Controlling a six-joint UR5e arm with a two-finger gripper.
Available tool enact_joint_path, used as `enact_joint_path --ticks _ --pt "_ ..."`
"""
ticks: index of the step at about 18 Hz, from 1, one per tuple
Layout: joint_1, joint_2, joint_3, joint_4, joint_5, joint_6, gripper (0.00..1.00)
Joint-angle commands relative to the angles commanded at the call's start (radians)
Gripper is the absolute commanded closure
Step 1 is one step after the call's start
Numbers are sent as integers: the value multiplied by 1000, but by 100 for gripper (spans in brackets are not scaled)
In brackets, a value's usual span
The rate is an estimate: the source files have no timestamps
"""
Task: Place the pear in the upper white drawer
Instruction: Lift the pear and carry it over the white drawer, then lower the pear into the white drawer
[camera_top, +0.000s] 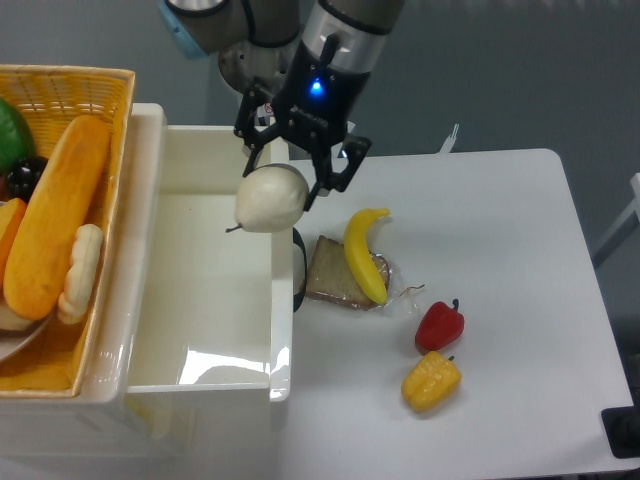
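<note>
Nearest, on the white desk (500, 300), a yellow pepper (431, 380) lies just below a red pepper (439, 325), the two close but apart. A little farther back a banana (364, 252) rests with its lower end on a slice of bread (340, 271) in clear wrap, right beside the dark handle (297, 270) of the drawer (210, 300). That drawer is a deep glossy white box, pulled open, its floor bare where I can see it. To its left sits a woven basket (60, 90) holding a long bread loaf (55, 215), something green and something dark (both cut off at the edge, so I cannot name them).

Farther back and higher, the pear (270, 198) hangs in the air over the drawer's right wall, its thin stem pointing left over the inside. The end effector (293, 172) has its fingers closed around the top of the pear, gripping it from above, with a blue light glowing on the wrist. Behind it all stands the arm's grey base (262, 55).
</note>
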Motion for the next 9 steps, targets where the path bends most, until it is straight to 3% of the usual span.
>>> enact_joint_path --ticks 9 --pt "-41 -43 -9 24 3 5 51"
